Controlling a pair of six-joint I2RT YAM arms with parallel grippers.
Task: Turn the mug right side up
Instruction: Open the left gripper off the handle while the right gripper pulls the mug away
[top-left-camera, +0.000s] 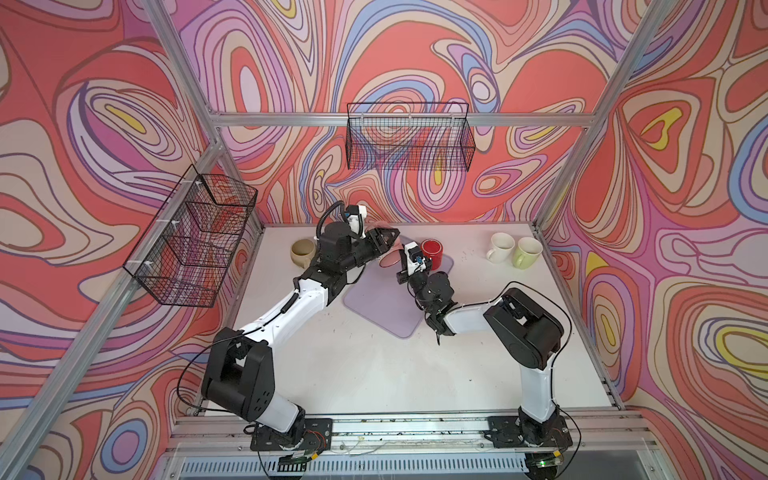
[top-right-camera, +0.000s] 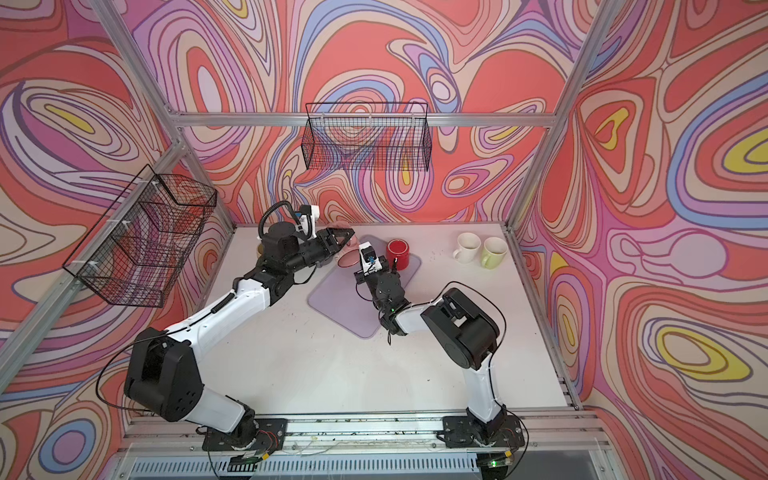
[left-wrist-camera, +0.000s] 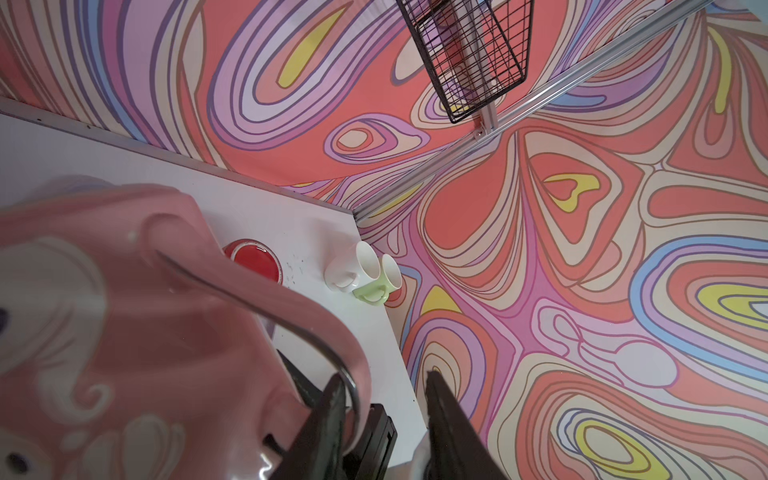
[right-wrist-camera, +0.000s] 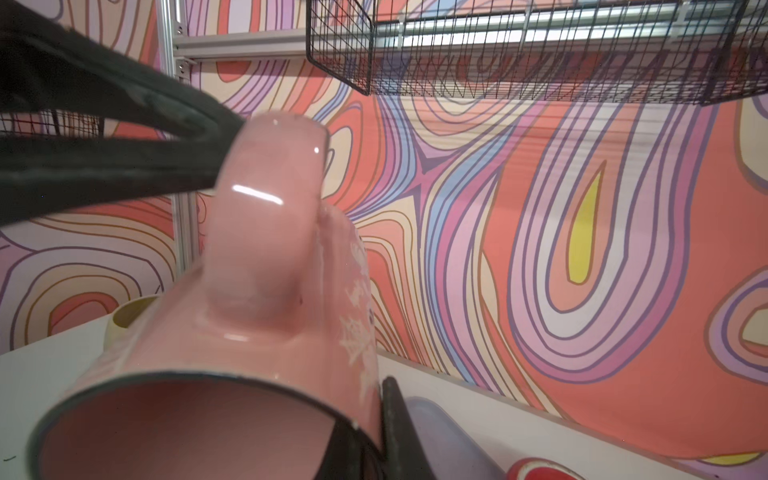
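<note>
White table (top-left-camera: 374, 374); pink mug (right-wrist-camera: 249, 340) by lilac mat (top-left-camera: 374, 309); swirly walls (top-left-camera: 291, 62), wire basket (top-left-camera: 409, 137).

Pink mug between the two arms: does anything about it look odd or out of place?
Yes. The pink mug hangs tipped on its side above the table, not standing. The right pincer grips its rim, while the left pincer is open beside the handle.

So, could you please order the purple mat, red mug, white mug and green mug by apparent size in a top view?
1. purple mat, clearly largest, though partly covered.
2. red mug, white mug and green mug: about alike, so I would not rank them.
</note>
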